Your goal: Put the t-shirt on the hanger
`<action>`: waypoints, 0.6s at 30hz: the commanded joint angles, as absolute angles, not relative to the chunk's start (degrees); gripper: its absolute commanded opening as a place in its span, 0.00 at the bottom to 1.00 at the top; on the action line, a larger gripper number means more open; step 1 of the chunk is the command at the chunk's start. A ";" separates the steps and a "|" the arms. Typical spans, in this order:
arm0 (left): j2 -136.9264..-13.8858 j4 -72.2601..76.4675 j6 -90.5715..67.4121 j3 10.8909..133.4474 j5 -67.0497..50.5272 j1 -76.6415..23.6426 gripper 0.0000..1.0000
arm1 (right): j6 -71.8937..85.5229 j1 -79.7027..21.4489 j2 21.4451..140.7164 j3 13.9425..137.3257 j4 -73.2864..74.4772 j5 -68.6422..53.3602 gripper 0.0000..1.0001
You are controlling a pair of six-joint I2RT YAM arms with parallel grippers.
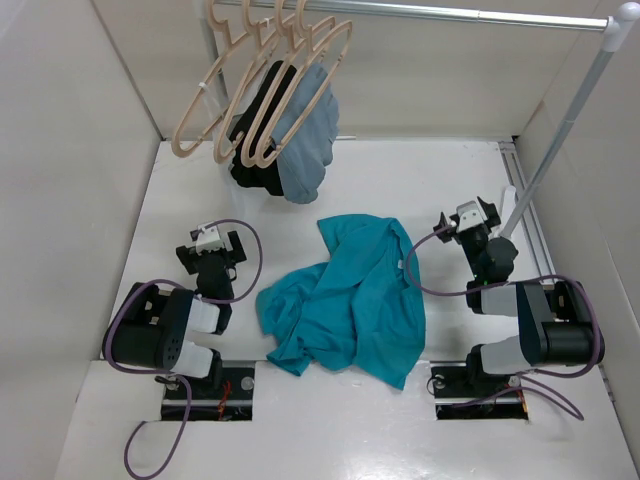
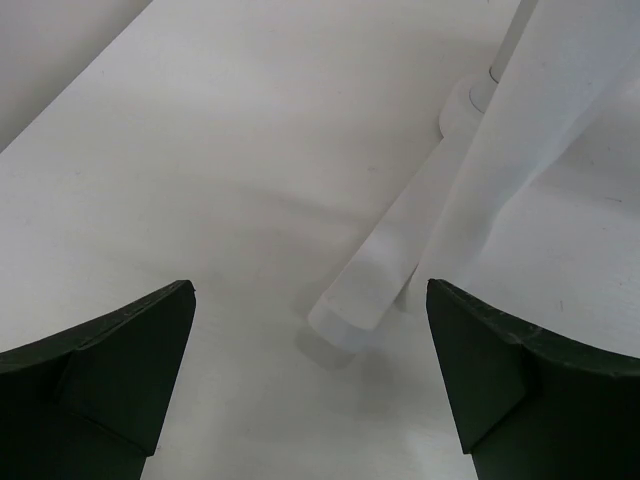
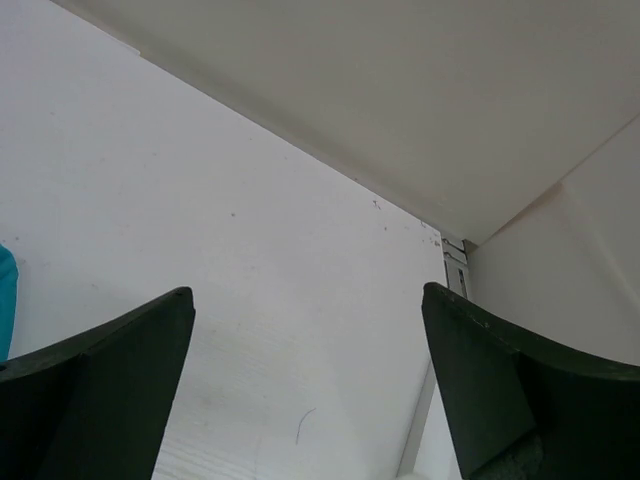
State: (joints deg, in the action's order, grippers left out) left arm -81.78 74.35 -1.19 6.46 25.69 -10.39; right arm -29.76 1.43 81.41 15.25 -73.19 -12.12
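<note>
The white table [image 1: 430,170] fills the scene, with plain walls on the left, far and right sides. Over its far part a metal rail [image 1: 450,13] runs left to right, and a slanted white pole [image 1: 560,140] goes down from the rail's right end toward the right arm.

The t-shirt [image 1: 350,300], teal, lies crumpled and partly spread in the middle of the table, between the two arms and touching neither. The right wrist view shows only a thin teal edge of it [image 3: 4,300] at the left border.

The left arm [image 1: 165,335] and the right arm [image 1: 530,330] sit folded low at the near edge.

On the far left, a grey-blue garment [image 1: 310,140] and a black garment [image 1: 255,150] hang from the rail, close together, well apart from the t-shirt. A row of beige hangers [image 1: 268,100] hangs there also; the leftmost hanger [image 1: 200,97] seems to carry nothing.

The left end effector [image 1: 212,240] is released, its dark fingers [image 2: 100,380] wide apart over bare table, with a white foot bar [image 2: 380,270] lying on the table ahead of them. The right end effector [image 1: 470,213] is also released and grasps nothing; its fingers [image 3: 100,380] frame bare table and the far right corner.
</note>
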 commanded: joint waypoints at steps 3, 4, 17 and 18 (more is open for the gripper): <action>-80.33 91.14 -2.11 7.65 25.66 -10.20 1.00 | -29.62 1.76 80.86 16.87 -73.92 -13.18 1.00; -80.33 91.66 -2.11 7.65 25.14 -10.20 1.00 | -29.62 1.76 80.86 16.87 -73.92 -13.18 1.00; -35.53 70.26 21.25 -4.77 -4.81 -10.20 1.00 | -39.19 -12.99 72.69 38.85 -30.59 9.11 1.00; -30.81 58.91 26.84 -2.05 -7.27 -10.72 1.00 | -40.42 -15.88 72.69 39.37 -30.59 10.01 1.00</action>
State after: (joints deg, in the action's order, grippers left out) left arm -43.64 68.55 15.20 3.03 0.73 -10.39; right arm -35.40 -11.16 74.15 38.26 -38.92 0.86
